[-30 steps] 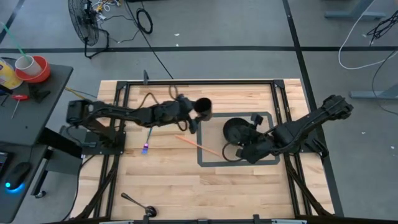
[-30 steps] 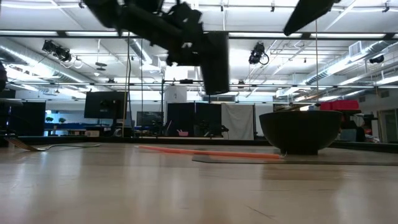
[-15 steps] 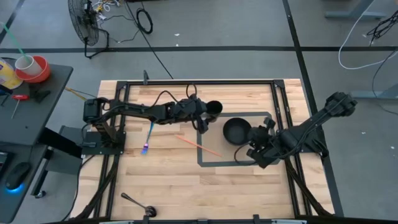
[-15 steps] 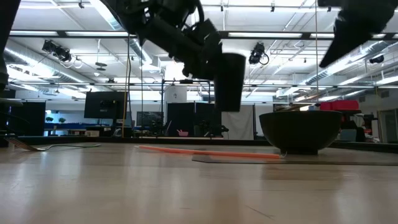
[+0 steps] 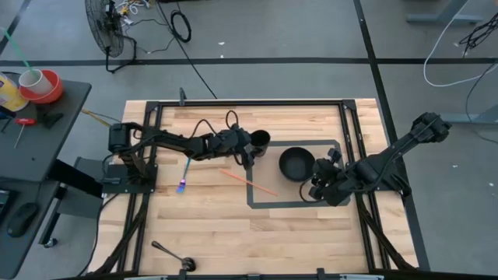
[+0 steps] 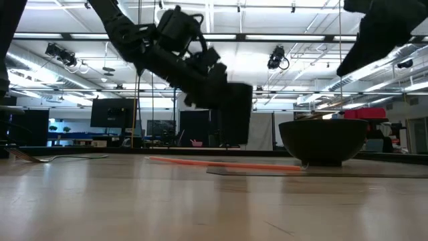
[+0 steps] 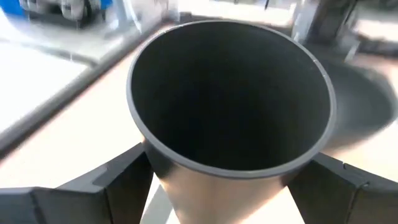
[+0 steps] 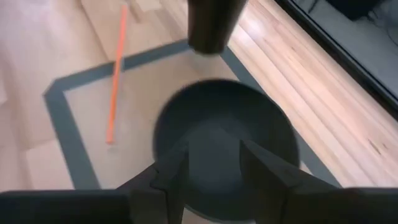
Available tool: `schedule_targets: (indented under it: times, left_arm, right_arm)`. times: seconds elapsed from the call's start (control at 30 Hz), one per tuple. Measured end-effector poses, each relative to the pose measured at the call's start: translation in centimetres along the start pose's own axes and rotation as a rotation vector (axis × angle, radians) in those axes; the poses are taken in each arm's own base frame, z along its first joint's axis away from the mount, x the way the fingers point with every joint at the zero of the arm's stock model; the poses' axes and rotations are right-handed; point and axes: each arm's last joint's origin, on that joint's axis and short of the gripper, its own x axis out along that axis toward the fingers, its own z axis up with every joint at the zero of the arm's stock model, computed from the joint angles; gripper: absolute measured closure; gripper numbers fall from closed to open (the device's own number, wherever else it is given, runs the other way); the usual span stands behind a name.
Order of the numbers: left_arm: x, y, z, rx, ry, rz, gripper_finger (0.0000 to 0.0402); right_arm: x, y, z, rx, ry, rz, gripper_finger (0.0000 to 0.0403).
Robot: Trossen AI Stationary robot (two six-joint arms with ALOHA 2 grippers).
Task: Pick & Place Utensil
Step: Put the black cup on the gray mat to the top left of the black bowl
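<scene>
My left gripper (image 5: 247,145) is shut on a black cup (image 5: 260,140) at the far left corner of the grey tape rectangle (image 5: 253,204); the low view shows the cup (image 6: 234,114) just above the table. A black bowl (image 5: 296,163) stands on its base inside the rectangle, to the cup's right. My right gripper (image 5: 320,181) is open and raised off the table at the bowl's right. In the right wrist view its fingers (image 8: 174,171) frame the bowl (image 8: 224,118) without touching it. An orange stick (image 5: 249,183) lies flat across the rectangle's left edge. My left gripper pinches the cup's outer wall (image 7: 161,177) below the rim, one finger (image 7: 118,183) on each side. It comes from the table's left, slanting slightly down. The cup is upright with its open mouth up, lifted a little clear of the table.
A purple-tipped utensil (image 5: 184,175) lies left of the rectangle, below the left arm. A dark ladle-like utensil (image 5: 167,253) lies near the near edge. Bare wood stretches along the near half of the table (image 5: 233,233).
My left gripper has carried the cup a little toward the right and lowered it from well above the table to just above it, beside the bowl. My right gripper has come down and drawn back from the bowl toward the table's right. The bowl has stayed put.
</scene>
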Motion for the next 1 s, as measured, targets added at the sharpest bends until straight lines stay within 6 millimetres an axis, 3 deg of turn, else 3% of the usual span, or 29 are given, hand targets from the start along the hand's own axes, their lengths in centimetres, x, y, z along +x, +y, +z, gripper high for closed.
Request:
schedule_targets:
  times: [0.27,0.5,0.8,1.0]
  left_arm:
    - [2.1,0.4,-2.3,-0.005,0.034,0.014,0.0078]
    - [2.3,0.4,-2.4,-0.008,0.013,0.045,0.0075]
    - [2.2,0.5,-2.3,-0.024,0.007,0.079,0.0016]
    - [1.6,0.5,-1.4,-0.032,-0.004,0.071,0.0016]
  right_arm:
    - [-0.2,0.9,1.2,-0.022,-0.100,0.079,0.0259]
    - [-0.2,1.2,1.5,-0.026,-0.123,0.105,0.0259]
    - [-0.2,1.3,1.7,-0.005,-0.137,0.120,0.0259]
    - [-0.3,1.4,1.8,0.004,-0.143,0.126,0.0259]
